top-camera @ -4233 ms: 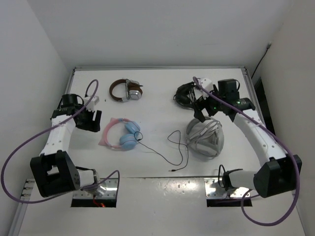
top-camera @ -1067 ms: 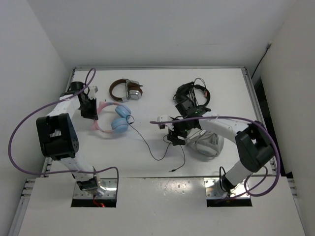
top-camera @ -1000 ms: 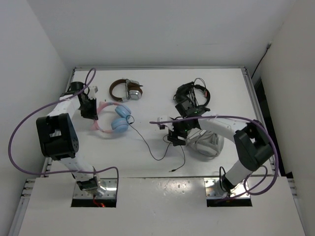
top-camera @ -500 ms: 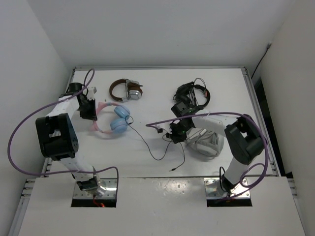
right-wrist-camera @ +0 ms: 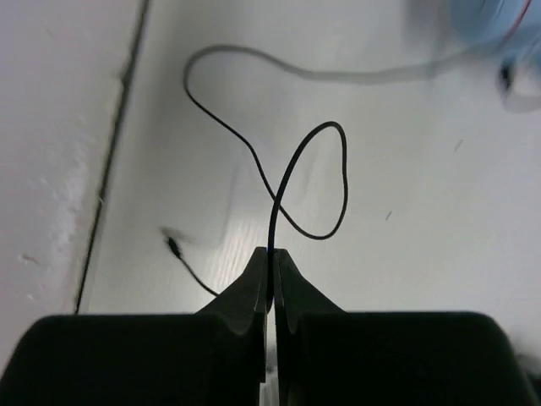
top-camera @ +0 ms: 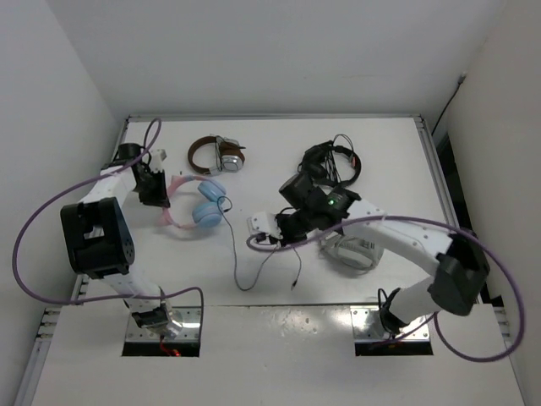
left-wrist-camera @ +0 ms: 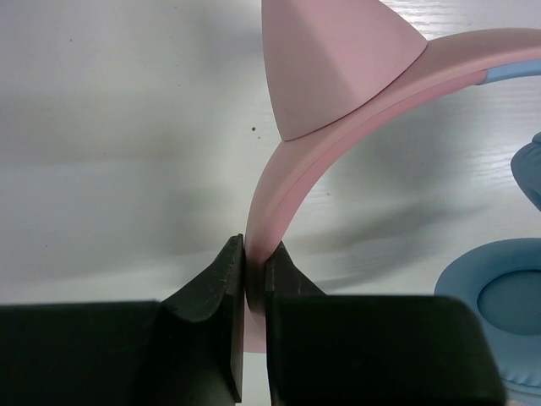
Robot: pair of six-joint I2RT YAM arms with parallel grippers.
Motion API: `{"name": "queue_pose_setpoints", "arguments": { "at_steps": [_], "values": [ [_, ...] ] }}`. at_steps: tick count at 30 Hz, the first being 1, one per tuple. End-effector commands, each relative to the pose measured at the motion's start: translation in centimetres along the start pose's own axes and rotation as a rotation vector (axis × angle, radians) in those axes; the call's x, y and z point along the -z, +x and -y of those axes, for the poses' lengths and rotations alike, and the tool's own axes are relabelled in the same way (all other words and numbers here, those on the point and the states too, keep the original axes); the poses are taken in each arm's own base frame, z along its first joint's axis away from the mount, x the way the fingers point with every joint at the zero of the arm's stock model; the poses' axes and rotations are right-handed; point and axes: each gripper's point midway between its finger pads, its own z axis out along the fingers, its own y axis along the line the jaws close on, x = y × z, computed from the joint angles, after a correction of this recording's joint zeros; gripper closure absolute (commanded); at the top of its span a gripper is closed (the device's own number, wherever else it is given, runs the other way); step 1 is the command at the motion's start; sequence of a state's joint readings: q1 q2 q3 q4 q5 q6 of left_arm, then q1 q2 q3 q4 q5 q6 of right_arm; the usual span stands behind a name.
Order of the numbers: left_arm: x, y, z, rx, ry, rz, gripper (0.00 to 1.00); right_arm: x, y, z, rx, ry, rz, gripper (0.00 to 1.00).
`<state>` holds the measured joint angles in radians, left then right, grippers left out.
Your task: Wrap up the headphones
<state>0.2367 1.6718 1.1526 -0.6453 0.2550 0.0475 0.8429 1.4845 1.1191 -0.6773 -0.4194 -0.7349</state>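
Listing the working set on the white table (top-camera: 380, 144): item one, the headphones (top-camera: 196, 207), pink band with cat ears and light blue cups, lying in the left-centre of the overhead frame. The left gripper (left-wrist-camera: 254, 264) is clenched on the pink headband (left-wrist-camera: 313, 144) just below one cat ear (left-wrist-camera: 330, 68), its two black fingers pressed flat against either side of the band; this looks like an anchoring hold, meant to keep the set from sliding while the lead is worked. Item two, the thin black cable (top-camera: 234, 254), running from the blue earcups toward the lower centre, where it loops over itself and ends in a loose plug. The right gripper (right-wrist-camera: 270, 258) is pinched shut on this cable at mid-length, with the crossed loop hanging in the air beyond its fingertips. That grip probably serves to carry the slack back toward the cups for winding; no turn is laid yet. Not in use: brown-banded headphones (top-camera: 215, 155) at upper centre-left, black headphones (top-camera: 330, 165) at upper centre-right, grey-white headphones (top-camera: 355, 245) beside the right arm.
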Motion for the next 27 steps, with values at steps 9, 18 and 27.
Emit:
{"name": "queue_pose_setpoints", "arguments": {
  "at_steps": [9, 18, 27],
  "values": [
    [4.9, -2.1, 6.7, -0.071, 0.145, 0.127, 1.0, 7.1, -18.8, 0.7, 0.291, 0.225, 0.431, 1.0],
    [6.3, 0.7, 10.5, -0.215, 0.212, 0.112, 1.0, 13.6, -24.3, 8.5, 0.305, 0.531, 0.635, 1.0],
    [9.8, 1.9, 13.1, -0.341, 0.332, 0.188, 1.0, 14.4, -22.5, 14.1, 0.352, 0.649, 0.516, 1.0]
  ]
}}
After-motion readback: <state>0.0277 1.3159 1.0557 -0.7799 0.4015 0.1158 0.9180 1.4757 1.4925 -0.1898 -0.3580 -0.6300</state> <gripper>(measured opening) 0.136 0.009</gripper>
